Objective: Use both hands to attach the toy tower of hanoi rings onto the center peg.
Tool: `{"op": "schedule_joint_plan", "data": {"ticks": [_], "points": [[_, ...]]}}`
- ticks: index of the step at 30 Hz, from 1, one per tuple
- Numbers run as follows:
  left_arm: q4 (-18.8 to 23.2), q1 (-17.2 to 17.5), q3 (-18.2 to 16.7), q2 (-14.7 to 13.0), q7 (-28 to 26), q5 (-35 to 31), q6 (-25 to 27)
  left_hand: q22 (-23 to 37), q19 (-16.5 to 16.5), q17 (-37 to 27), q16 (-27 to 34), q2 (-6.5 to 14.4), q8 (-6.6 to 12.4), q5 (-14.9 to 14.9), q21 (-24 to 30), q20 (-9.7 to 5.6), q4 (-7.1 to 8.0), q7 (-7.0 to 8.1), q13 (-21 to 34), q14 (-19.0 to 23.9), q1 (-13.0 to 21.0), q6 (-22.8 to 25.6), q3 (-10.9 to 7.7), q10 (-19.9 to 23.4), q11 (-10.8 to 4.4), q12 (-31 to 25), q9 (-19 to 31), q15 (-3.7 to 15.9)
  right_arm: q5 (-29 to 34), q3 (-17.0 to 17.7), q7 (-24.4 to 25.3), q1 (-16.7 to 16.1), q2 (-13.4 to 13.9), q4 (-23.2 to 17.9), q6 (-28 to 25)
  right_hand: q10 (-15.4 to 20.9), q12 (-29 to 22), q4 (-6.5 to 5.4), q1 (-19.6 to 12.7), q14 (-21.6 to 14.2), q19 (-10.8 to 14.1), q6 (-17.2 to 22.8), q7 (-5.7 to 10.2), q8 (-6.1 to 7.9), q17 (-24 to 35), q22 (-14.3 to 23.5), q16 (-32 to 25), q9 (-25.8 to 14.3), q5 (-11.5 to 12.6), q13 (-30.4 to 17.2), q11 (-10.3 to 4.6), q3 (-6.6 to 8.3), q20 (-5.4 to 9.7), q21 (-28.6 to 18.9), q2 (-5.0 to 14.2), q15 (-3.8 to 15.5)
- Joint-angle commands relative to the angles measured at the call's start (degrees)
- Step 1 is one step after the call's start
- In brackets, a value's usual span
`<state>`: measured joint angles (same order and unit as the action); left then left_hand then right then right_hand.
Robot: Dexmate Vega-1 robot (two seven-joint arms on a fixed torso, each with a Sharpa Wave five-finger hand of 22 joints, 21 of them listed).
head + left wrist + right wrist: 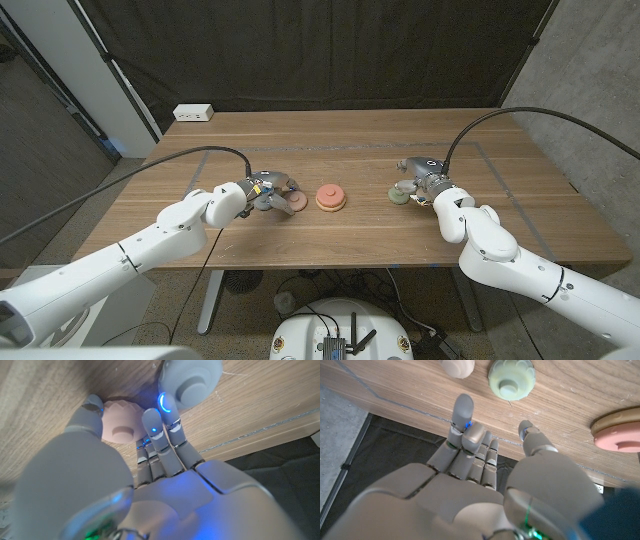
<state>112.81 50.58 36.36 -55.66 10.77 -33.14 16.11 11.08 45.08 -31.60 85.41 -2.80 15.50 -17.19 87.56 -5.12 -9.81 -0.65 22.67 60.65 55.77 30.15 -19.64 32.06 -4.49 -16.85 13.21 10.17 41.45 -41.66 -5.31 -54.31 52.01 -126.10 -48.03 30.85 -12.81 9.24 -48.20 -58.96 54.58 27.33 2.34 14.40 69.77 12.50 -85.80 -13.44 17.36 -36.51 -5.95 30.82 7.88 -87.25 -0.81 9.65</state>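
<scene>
A brown wooden desk (330, 150) holds a few round toy rings. In the head view, the center peg (331, 197) stands in the middle of the desk on a tan base, with a pink ring already on it. The left hand (265, 192) is just left of the peg, close to a pink ring (295, 203) that lies flat on the wood. In the left wrist view the same pink ring (119, 422) has bumpy sides and a round knob on top, and the fingers (152, 425) reach toward it, with a grey-blue ring (190, 382) lying beside it (tiny blue lights glow on the fingertips). The thumb is right by the pink ring, but I cannot tell if the hand is really holding it. The right hand (428, 180) is on the other side of the peg, near a pale green ring (399, 196). In the right wrist view the green ring (511, 380) lies flat on the desk with a cream ring (458, 367) next to it, and the fingers (464, 410) are partly curled and apart from both rings, holding nothing. A white power strip (193, 113) sits far back at the desk's edge.
</scene>
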Motion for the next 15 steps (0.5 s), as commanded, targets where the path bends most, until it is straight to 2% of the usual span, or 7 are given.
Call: {"op": "schedule_joint_plan", "data": {"ticks": [1, 15], "points": [[0.19, 0.19, -0.47, 0.44, -1.7, 0.36, 0.56, 0.13, 0.73, -0.74, 0.63, 1.03, 0.79, -0.33, 0.54, -6.88, 0.09, 0.19, 0.71, 0.73, 1.3, 1.21, -0.73, 5.25, -3.87, -0.63, 0.47, 2.27, -0.53, -0.03, 0.38, 0.34, -0.07, 0.5, 0.38, 0.47, 0.14, 0.01, 0.52, 0.42, -0.32, 0.49, 0.08, -0.14, 0.09, 0.13, 0.06, -0.23, 0.09, -0.28, -0.19, 0.57, 4.56, -0.3, -0.07, 2.77], [1.46, -0.23, -1.05, -0.23, -1.26, 0.46, 1.17, 0.1, 1.36, -2.23, 0.86, 1.46, 1.49, -0.35, 0.83, -6.92, 0.2, 0.34, 2.15, 0.61, 1.97, 2.83, -1.29, 7.01, -4.16, -0.94, 1.4, 2.25, -0.14, -0.31, 0.44, 0.58, -0.12, 0.13, -0.32, 0.58, 0.21, 0.03, 0.62, 0.33, -0.35, 0.61, 0.1, -0.18, 0.23, 0.12, -0.05, -0.24, 0.1, -0.4, -0.11, 0.64, 4.56, -0.36, -0.03, 2.77]]}}
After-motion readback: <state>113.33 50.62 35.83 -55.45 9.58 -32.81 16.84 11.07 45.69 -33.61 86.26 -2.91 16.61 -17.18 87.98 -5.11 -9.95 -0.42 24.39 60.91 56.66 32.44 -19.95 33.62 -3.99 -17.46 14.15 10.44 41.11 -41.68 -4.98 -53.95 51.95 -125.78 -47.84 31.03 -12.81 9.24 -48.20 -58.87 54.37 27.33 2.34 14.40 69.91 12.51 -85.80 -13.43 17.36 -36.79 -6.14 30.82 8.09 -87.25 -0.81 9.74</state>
